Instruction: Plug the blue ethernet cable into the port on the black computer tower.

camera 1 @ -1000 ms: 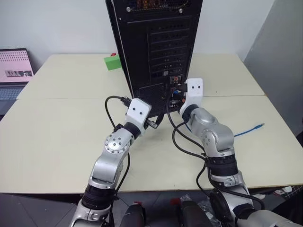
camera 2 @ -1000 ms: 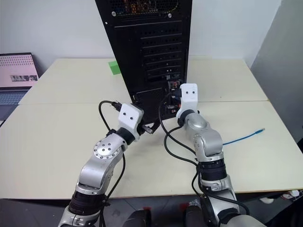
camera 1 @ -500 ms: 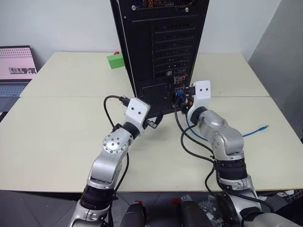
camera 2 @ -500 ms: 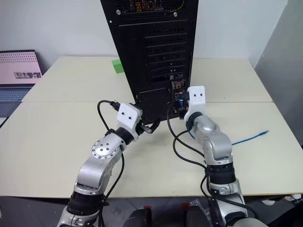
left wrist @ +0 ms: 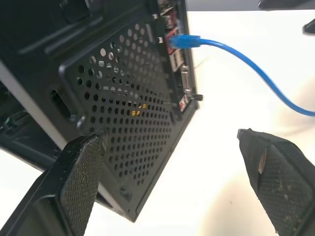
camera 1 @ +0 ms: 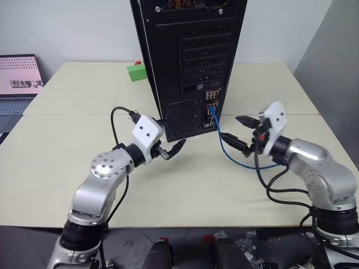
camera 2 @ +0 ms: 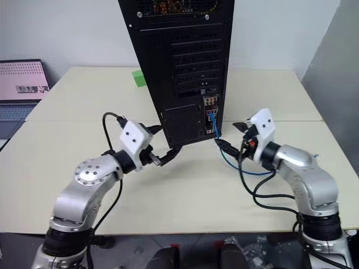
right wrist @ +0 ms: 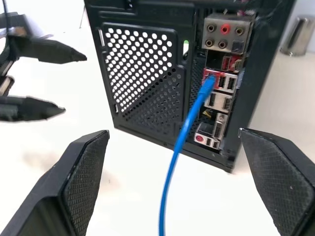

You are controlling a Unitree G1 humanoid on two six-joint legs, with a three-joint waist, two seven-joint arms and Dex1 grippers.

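Big cream table (camera 1: 67, 145), and on it stands the black computer tower (camera 1: 190, 61), rear face toward us, no readable lettering anywhere. The blue ethernet cable (right wrist: 184, 132) sits plugged into the port (right wrist: 210, 76), trailing down across the tabletop. Left gripper (camera 1: 171, 150) spread wide, empty, beside the tower. Right gripper (camera 1: 238, 131) spread wide too, empty, near the cable.

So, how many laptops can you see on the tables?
1. The laptop stands open at the far left edge of the scene, left of the computer tower. Others may be hidden behind the tower.
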